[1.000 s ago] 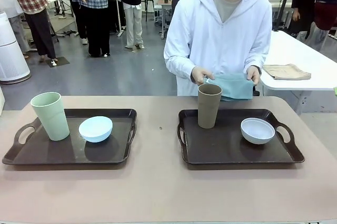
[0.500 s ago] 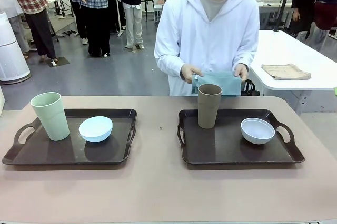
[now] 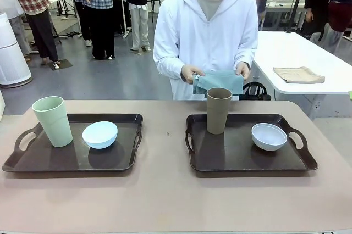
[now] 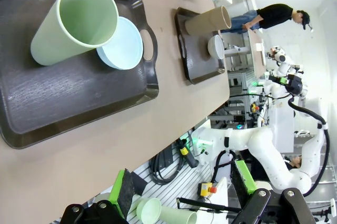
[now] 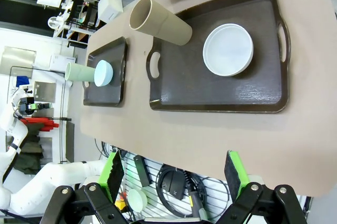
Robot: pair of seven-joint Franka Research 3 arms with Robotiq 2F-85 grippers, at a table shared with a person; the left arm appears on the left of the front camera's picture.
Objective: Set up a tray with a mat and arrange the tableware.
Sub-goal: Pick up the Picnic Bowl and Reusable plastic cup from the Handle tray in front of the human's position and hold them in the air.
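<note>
L claw [image 4: 183, 188] & R claw [image 5: 172, 174] both wide open.

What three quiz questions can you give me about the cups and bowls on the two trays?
1. True or false: the tall pale green plastic cup stands on the same dark brown tray as the small light blue bowl.
2. Pick one: the person in the white jacket holds in both hands A) a folded teal cloth, B) a metal spoon, C) a red plate.
3. Fill the gap: on the other dark tray, the tall brown plastic cup and the small white bowl stand ___ from each other.
Key: 1 true. 2 A. 3 apart.
</note>
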